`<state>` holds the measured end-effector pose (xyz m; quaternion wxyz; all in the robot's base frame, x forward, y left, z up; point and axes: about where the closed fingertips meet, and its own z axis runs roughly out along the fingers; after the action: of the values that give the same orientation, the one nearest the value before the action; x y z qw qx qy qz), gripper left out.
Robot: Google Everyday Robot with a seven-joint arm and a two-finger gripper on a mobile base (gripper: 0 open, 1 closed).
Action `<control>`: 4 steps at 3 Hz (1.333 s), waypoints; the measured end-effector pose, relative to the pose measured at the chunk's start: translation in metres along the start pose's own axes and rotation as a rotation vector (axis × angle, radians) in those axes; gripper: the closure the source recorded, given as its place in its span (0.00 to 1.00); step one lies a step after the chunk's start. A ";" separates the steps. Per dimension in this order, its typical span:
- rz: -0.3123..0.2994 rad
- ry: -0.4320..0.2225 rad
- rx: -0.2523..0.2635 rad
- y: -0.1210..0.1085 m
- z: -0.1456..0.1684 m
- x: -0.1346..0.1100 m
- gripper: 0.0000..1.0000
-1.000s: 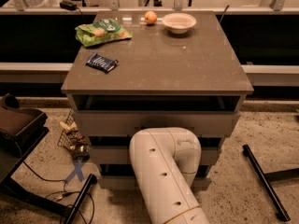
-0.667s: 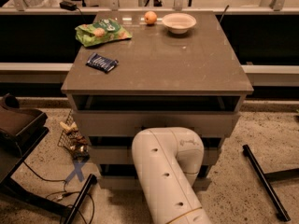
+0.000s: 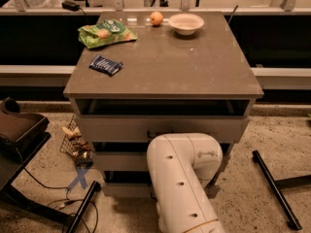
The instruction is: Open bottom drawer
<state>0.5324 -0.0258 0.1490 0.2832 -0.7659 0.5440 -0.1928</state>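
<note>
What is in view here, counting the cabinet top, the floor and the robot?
cabinet: one, grey-brown, centre
drawers: three, pale grey, stacked in the cabinet front; bottom drawer lowest, partly hidden
snack bag: one, green, back left of the top
packet: one, dark blue, left of the top
fruit: one, orange, back of the top, left of the bowl
bowl: one, white, back of the top
wire basket: one, dark, floor left of the cabinet
tape cross: one, blue, floor below the basket
bar: one, black, floor on the right
arm: one, white, in front of the lower drawers
claw: hidden behind the arm, at the lower drawers
</note>
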 end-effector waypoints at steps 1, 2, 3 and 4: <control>0.000 0.000 0.000 0.000 0.000 0.000 0.00; 0.002 0.027 -0.007 -0.010 0.008 -0.002 0.00; -0.007 0.056 -0.012 -0.029 0.019 -0.007 0.18; -0.007 0.061 -0.013 -0.031 0.020 -0.008 0.41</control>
<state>0.5644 -0.0060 0.1534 0.2609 -0.7634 0.5510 -0.2135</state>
